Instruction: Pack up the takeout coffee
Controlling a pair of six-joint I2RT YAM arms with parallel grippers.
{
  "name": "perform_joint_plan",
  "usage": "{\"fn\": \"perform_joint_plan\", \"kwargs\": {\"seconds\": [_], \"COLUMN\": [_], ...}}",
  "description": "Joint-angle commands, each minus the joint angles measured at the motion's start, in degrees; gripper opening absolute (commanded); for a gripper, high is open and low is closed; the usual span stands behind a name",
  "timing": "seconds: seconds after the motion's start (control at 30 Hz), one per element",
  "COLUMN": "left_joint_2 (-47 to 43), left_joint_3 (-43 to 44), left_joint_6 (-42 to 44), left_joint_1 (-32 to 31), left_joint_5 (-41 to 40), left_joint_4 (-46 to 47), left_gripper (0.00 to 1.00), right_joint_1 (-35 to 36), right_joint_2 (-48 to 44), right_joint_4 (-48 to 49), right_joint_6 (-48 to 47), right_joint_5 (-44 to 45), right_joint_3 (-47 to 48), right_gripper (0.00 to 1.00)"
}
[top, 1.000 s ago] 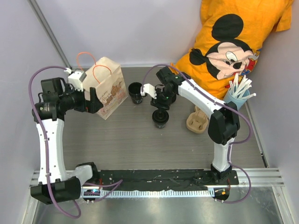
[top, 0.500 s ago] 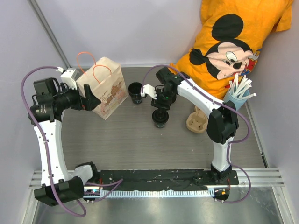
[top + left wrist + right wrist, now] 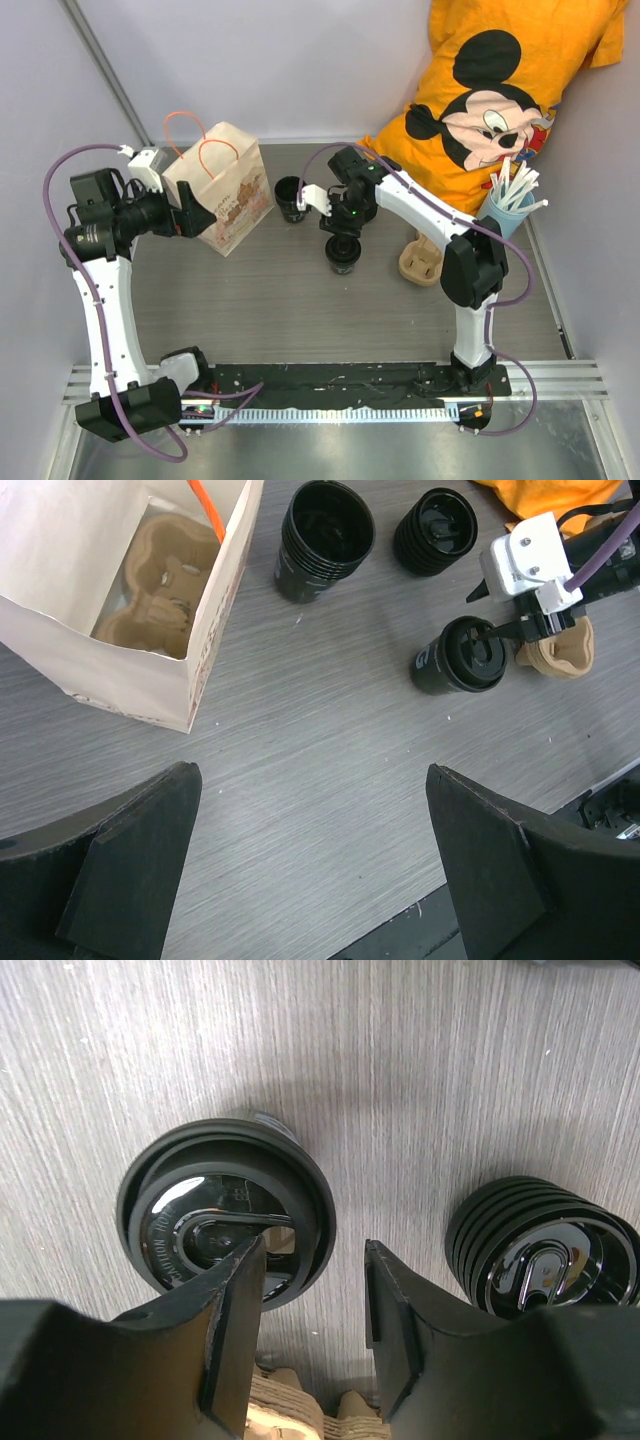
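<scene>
Your right end effector [image 3: 312,1290] hangs just above the takeout coffee [image 3: 225,1210], jaws partly open and holding nothing. The cup stands lidded near the middle of the bench [image 3: 300,310], a little toward the far edge. It is well apart from the paper bag [image 3: 225,190] in the far left corner.

From the wrist view, the gap between your jaws sits over one side of the lid, not its centre, and it looks narrower than the lid. Judging from that, widen the jaws and centre them over the cup before you go down. Then close on the wall below the lid rim, so the lid does not pop off. Grip gently, since a disposable cup will likely give under pressure.

The cup is upright, with its long axis vertical and its lid facing straight up. Keep it that way through the lift and the carry.

Your left end effector [image 3: 310,772] is wide open and empty beside the bag, whose mouth faces up with a pulp carrier [image 3: 160,590] inside. Aim for a pocket in it.
</scene>
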Motion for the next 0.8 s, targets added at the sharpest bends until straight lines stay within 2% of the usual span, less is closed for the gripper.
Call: {"fn": "perform_joint_plan", "kwargs": {"seconds": [0.0,0.23,0.33,0.43,0.47,0.53,0.57,0.67,0.77], "left_joint_2": [-0.87,-1.22,-1.22,-1.31,-1.22,-1.31,-1.48,-1.49,-1.84], "left_joint_3": [-0.1,-0.54,-0.71,-0.72,-0.63,-0.72,-0.72,-0.63,-0.72], "left_joint_6": [-0.84,-1.11,-1.11,-1.19,-1.19,-1.28,-1.37,-1.55,-1.72], "left_joint_1": [0.82,1.44,1.53,1.7,1.62,1.79,1.88,2.14,2.41], "left_joint_5": [2.08,2.96,3.05,3.05,3.14,3.22,3.31,3.31,3.31], "left_joint_4": [2.63,2.9,2.99,3.07,3.07,3.07,3.25,3.25,3.25], "left_gripper": [1.0,1.0,1.0,1.0,1.0,1.0,1.0,1.0,1.0], "right_joint_1": [0.24,0.24,0.24,0.24,0.24,0.24,0.24,0.24,0.33], "right_joint_2": [0.56,1.26,1.79,2.23,2.32,2.14,2.06,1.35,0.39], "right_joint_4": [0.71,0.71,0.54,-0.43,-0.87,-1.4,-1.66,-2.36,-2.63], "right_joint_6": [0.31,0.3,0.3,0.3,0.3,0.3,0.48,0.92,1.53], "right_joint_5": [1.26,1.35,1.09,0.82,0.82,0.82,1.0,1.0,0.91], "right_joint_3": [0.49,1.19,1.54,1.89,2.06,2.07,2.07,2.07,2.07], "right_gripper": [0.48,0.45,0.39,0.31,0.24,0.2,0.12,0.03,0.01]}}
